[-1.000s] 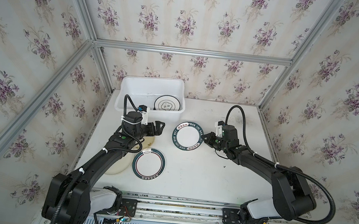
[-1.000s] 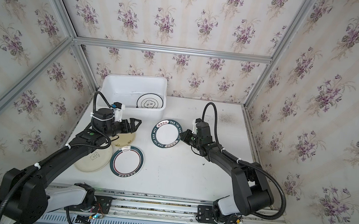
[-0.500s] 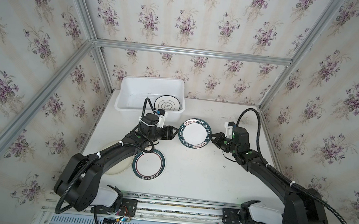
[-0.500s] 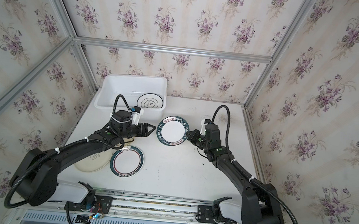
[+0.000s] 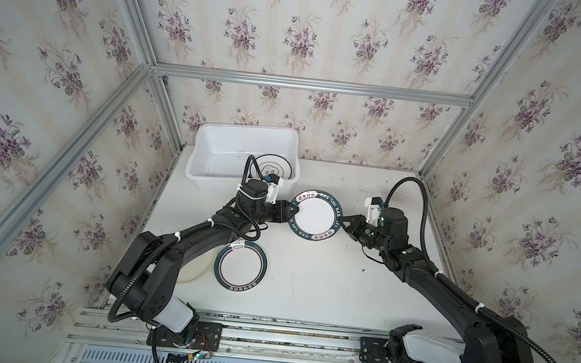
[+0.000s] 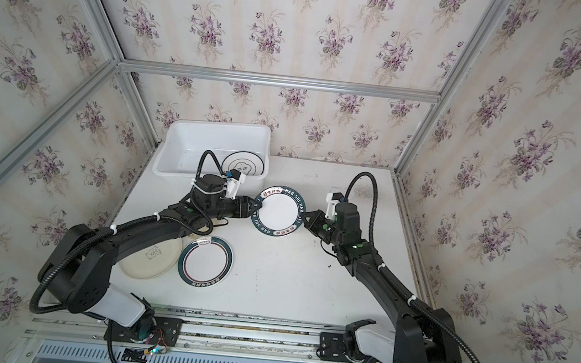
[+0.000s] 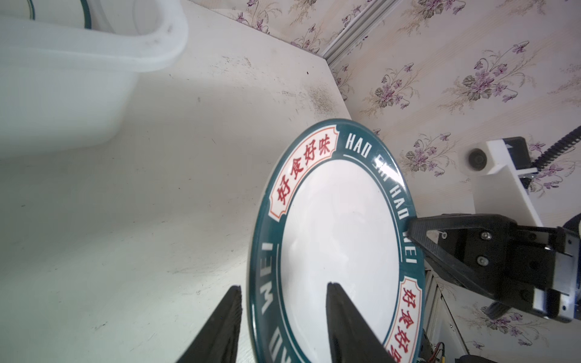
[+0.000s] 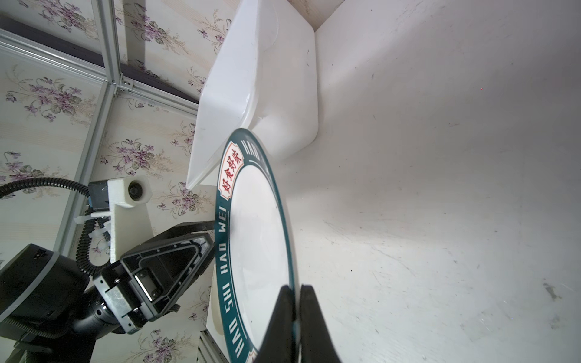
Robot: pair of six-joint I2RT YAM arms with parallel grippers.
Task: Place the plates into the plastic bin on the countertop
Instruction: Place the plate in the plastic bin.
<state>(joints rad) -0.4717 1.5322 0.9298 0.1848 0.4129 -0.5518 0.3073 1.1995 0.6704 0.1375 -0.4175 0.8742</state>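
The round white plate with dark-green lettered rim (image 5: 316, 215) hangs above the white worktop (image 5: 326, 276), near the white plastic bin (image 5: 207, 176). The right end effector (image 8: 295, 287) pinches its rim; the left end effector (image 7: 283, 286) straddles the opposite rim, jaws narrowly apart.

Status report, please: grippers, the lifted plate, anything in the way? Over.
Right gripper shut on lettered plate, held off countertop. Left gripper open, straddling opposite rim. Left wrist between plate and plastic bin.
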